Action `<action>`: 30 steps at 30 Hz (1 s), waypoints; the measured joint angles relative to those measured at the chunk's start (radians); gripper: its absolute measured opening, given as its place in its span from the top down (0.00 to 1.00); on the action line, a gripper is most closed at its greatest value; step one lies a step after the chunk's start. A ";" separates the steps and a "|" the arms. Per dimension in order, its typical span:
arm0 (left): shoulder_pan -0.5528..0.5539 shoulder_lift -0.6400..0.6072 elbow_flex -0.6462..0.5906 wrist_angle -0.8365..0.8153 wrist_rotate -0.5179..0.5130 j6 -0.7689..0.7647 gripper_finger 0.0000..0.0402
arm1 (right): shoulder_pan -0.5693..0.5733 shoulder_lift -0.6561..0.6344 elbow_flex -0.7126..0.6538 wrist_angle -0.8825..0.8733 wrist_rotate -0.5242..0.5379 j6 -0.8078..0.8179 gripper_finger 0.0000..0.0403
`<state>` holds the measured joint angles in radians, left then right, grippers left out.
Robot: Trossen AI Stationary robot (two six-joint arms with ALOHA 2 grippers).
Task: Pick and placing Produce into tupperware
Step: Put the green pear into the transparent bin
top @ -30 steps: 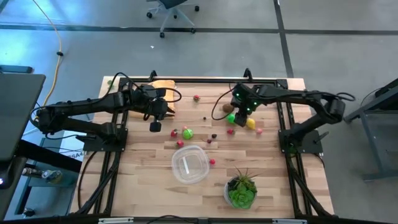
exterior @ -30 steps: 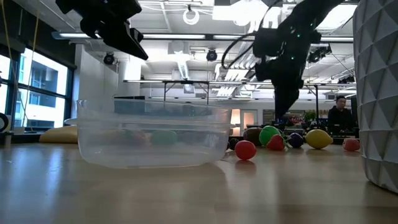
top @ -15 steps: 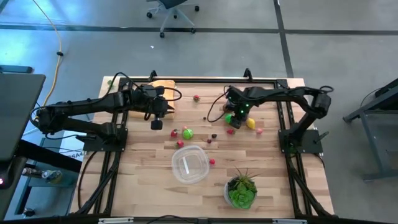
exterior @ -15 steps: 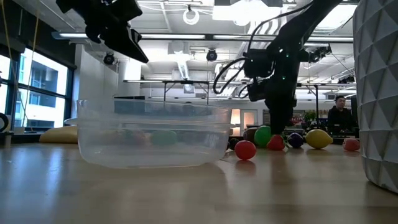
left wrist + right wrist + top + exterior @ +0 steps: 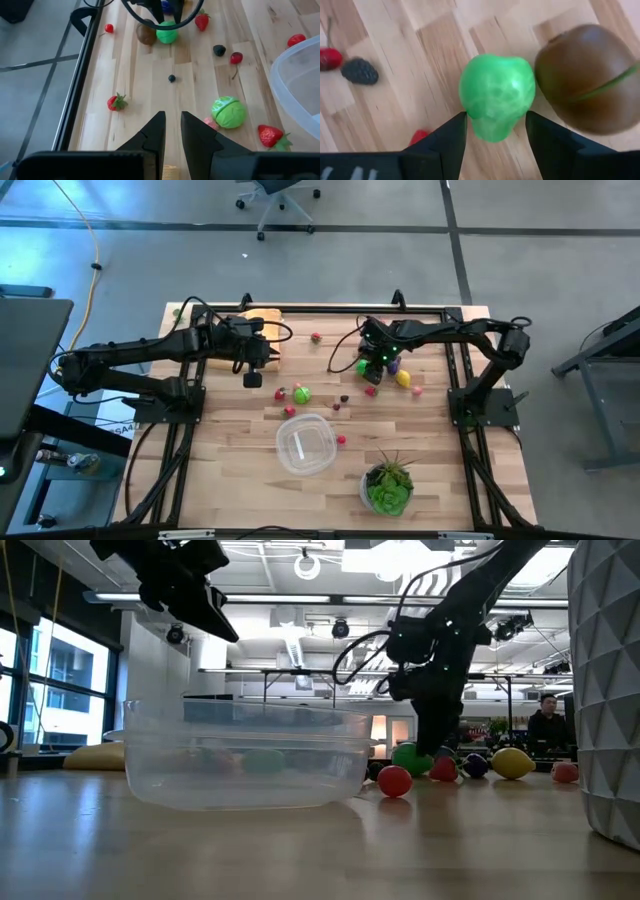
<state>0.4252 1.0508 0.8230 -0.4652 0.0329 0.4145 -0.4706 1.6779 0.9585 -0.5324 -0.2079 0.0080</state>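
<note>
My right gripper [image 5: 372, 363] is low over the produce at the table's far right. It is open around a bright green toy fruit [image 5: 497, 95] [image 5: 362, 366] [image 5: 408, 755], one finger on each side. A brown kiwi [image 5: 587, 77] lies right beside that fruit. The clear round tupperware [image 5: 280, 442] [image 5: 245, 755] sits at the table's middle, nearer the front edge. My left gripper [image 5: 250, 378] [image 5: 173, 120] hovers above the far left of the table. Its fingers are close together and hold nothing. My right gripper [image 5: 495, 120] comes at the green fruit from above, pointing down, and its fingers [image 5: 455, 132] flank the fruit's two sides. The fruit rests on the table. I cannot tell whether the fingers touch it.
More produce is scattered on the wood: a green ball [image 5: 229, 111], strawberries [image 5: 116, 102], a yellow lemon [image 5: 403, 378], a red piece [image 5: 341, 440] by the tupperware. A white pot with a plant [image 5: 387, 485] stands near the front edge. A person [image 5: 545, 725] sits in the room behind.
My right gripper has moved toward the table's left and down, and now straddles the green fruit. The fruit has shifted a little to the left. My left arm has stayed still.
</note>
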 joint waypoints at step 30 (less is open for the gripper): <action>0.000 0.000 0.000 0.000 0.000 0.000 0.87 | 0.051 0.037 0.000 0.145 -0.002 0.019 0.36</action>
<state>0.4252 1.0508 0.8230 -0.4656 0.0326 0.4141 -0.4199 1.7153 0.9585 -0.3877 -0.2096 0.0274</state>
